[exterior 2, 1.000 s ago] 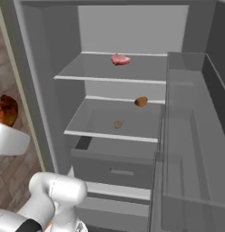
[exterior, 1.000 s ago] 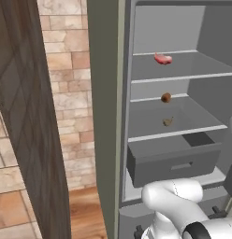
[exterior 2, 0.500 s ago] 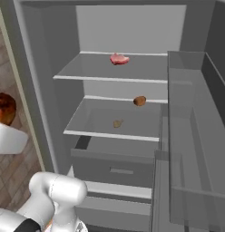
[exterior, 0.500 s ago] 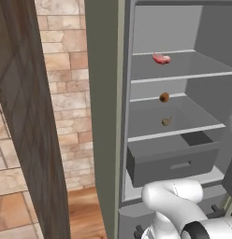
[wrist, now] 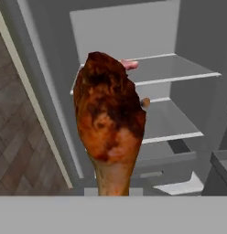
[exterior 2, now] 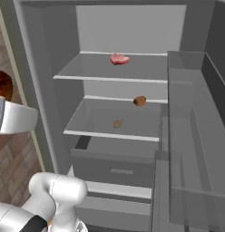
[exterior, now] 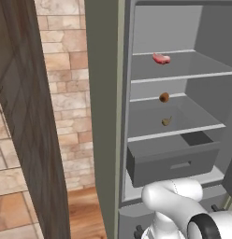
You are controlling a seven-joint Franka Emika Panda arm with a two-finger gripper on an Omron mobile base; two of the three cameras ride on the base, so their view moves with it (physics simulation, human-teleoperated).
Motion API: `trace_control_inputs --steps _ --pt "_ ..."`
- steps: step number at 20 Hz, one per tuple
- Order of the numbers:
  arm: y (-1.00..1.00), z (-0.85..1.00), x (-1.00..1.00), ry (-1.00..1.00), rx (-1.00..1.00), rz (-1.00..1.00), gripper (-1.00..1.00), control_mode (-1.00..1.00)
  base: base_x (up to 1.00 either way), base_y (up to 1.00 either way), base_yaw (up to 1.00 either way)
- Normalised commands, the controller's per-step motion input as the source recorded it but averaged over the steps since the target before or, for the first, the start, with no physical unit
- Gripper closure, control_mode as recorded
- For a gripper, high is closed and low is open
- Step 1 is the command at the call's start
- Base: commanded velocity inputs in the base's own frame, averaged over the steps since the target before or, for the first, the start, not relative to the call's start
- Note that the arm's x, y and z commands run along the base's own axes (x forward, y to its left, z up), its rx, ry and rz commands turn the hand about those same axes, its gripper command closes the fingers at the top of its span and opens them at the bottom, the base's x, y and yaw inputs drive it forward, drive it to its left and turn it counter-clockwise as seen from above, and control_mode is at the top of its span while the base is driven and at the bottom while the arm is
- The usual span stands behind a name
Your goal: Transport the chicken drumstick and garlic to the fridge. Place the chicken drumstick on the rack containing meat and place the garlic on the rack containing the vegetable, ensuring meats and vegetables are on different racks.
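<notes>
The fridge point(exterior 2: 41, 90) stands open. No writing or label can be read on it or on any of the food.

In the hand view the chicken drumstick point(wrist: 110, 119) is big and close. Its fat end points up and its thin bone end points down. The gripper is closed tight on the thin end, but its tips are hidden under the drumstick. In the right base view a bit of the drumstick point(exterior 2: 2, 85) peeks in at the left edge, outside the fridge and next to the fridge's left wall.

The meat point(exterior 2: 119, 59) is a small pink piece. It lies on the rack containing meat point(exterior 2: 87, 74), which is the top shelf. It sits near the back, a little left of the middle. The front and right parts of that shelf are bare, up to the pale front edge.

On the shelf below, the vegetable point(exterior 2: 139, 100), a round brown ball, sits near the back right. The garlic point(exterior 2: 117, 123) lies nearer the front, apart from the ball. There is bare shelf to its left.

Under that shelf a dark grey drawer point(exterior: 171, 161) is pulled out a bit. The fridge door point(exterior 2: 191, 149) stands open on the right, with its shelves sticking out near the drawer.
</notes>
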Motion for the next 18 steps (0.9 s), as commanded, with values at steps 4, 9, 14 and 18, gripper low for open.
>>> trace_control_inputs --steps 4,9,14,18 --pt "0.0 0.11 0.58 -0.25 -0.01 0.06 1.0 -1.0 0.0 0.0 0.0" --pt "0.0 0.0 0.89 -0.03 0.0 0.01 1.0 -1.0 0.0 0.0 0.0" --pt "-0.07 -0.02 0.82 -0.02 0.0 0.0 1.0 -1.0 0.0 0.0 0.0" --pt "-0.05 -0.12 0.81 -0.05 0.0 0.03 1.0 -1.0 0.0 0.0 0.0"
